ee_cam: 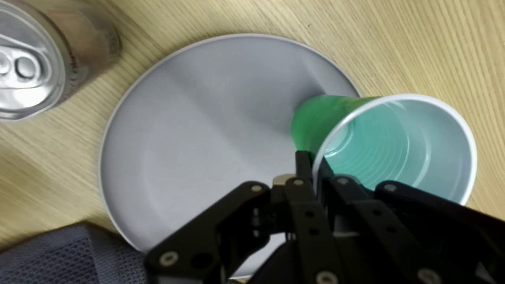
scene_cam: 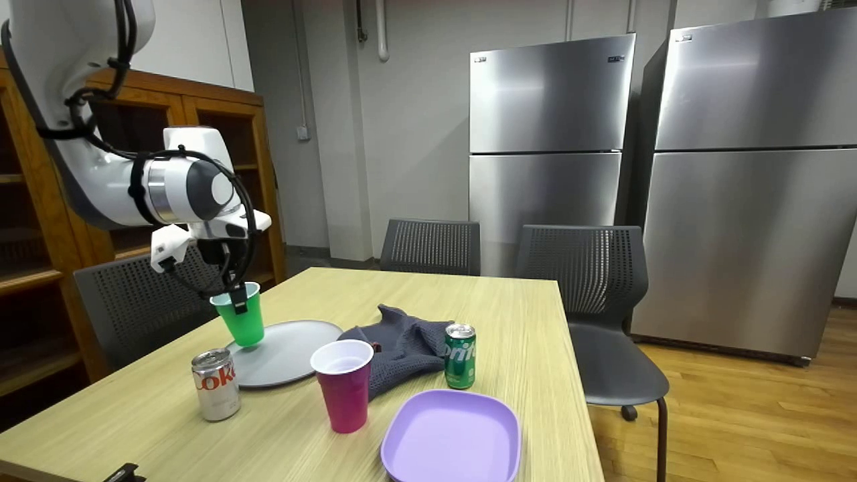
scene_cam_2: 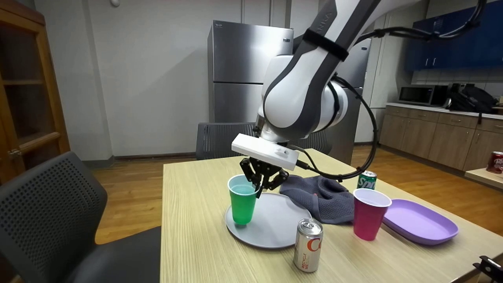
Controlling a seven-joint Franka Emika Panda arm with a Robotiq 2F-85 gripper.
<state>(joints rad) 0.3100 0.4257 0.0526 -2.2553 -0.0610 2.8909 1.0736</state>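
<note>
My gripper (ee_cam: pixel 314 167) is shut on the rim and side wall of a green plastic cup (ee_cam: pixel 325 118) with a pale inside. One finger is inside the cup and one outside. The cup also shows in both exterior views (scene_cam: pixel 242 328) (scene_cam_2: pixel 243 206), with its mouth up and leaning a little. Its base is at the edge of a round grey plate (ee_cam: pixel 189 130); I cannot tell whether it touches the plate. The plate lies on the table in both exterior views (scene_cam: pixel 288 355) (scene_cam_2: pixel 275 222). The gripper points down in both exterior views (scene_cam: pixel 239 301) (scene_cam_2: pixel 259 192).
A Diet Coke can (scene_cam_2: pixel 308 245) stands close to the plate. A dark grey cloth (scene_cam: pixel 405 345) lies against the plate's other side. A magenta cup (scene_cam: pixel 345 388), a green Sprite can (scene_cam: pixel 460 358) and a purple tray (scene_cam: pixel 452 435) stand farther along the wooden table (scene_cam: pixel 509 301). Chairs surround it.
</note>
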